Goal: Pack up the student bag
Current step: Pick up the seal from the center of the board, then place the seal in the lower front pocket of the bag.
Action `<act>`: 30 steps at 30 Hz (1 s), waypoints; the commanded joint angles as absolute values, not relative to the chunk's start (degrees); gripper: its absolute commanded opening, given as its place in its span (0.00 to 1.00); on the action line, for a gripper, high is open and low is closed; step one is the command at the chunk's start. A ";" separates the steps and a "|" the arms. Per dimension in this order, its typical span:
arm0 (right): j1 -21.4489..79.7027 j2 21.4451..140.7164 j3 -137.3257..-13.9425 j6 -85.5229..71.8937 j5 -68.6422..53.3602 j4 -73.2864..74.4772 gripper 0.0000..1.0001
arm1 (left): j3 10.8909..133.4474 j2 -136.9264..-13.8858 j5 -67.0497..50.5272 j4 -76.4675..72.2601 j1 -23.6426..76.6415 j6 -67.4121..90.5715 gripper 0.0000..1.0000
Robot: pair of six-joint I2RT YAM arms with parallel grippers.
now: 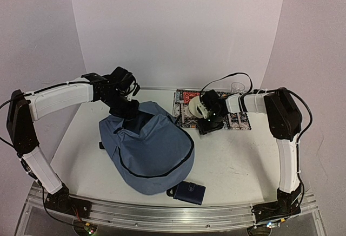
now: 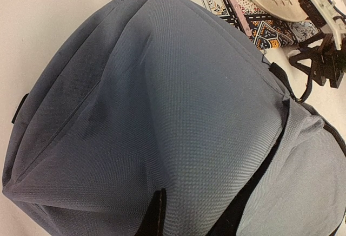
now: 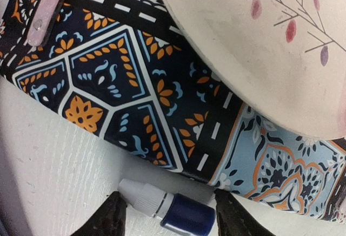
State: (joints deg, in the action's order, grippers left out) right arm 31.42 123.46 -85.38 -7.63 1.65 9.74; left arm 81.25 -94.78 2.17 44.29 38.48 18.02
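Observation:
The student bag (image 1: 151,144), slate-blue with black zip trim, lies in the middle of the table and fills the left wrist view (image 2: 162,111). My left gripper (image 1: 128,111) is at the bag's far top edge, shut on a fold of its fabric. My right gripper (image 1: 211,125) is down at the near edge of a patterned mat (image 3: 135,84). It is open, with a small bottle (image 3: 178,214), white cap and dark blue body, lying on the table between its fingertips (image 3: 111,218). The tips sit close to both ends of the bottle, and whether they touch it does not show.
A cream plate (image 3: 259,46) with a twig pattern rests on the mat (image 1: 238,119), and a pink object (image 3: 48,8) lies on the mat's edge. A small dark navy wallet (image 1: 189,192) sits near the table's front edge. A clear cup (image 1: 237,87) stands behind the mat.

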 commanded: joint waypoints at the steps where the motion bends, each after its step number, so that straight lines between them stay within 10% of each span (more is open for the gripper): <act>1: 31.57 125.61 -85.56 -8.79 1.10 12.33 0.48 | 82.10 -92.52 3.25 42.80 38.34 18.42 0.00; 15: 34.37 120.16 -79.01 -9.78 -1.36 11.79 0.07 | 81.66 -92.05 3.11 42.71 38.32 18.81 0.00; 30: 36.68 102.74 -75.33 -16.78 -7.87 11.86 0.02 | 82.25 -91.95 2.81 42.63 38.32 18.86 0.00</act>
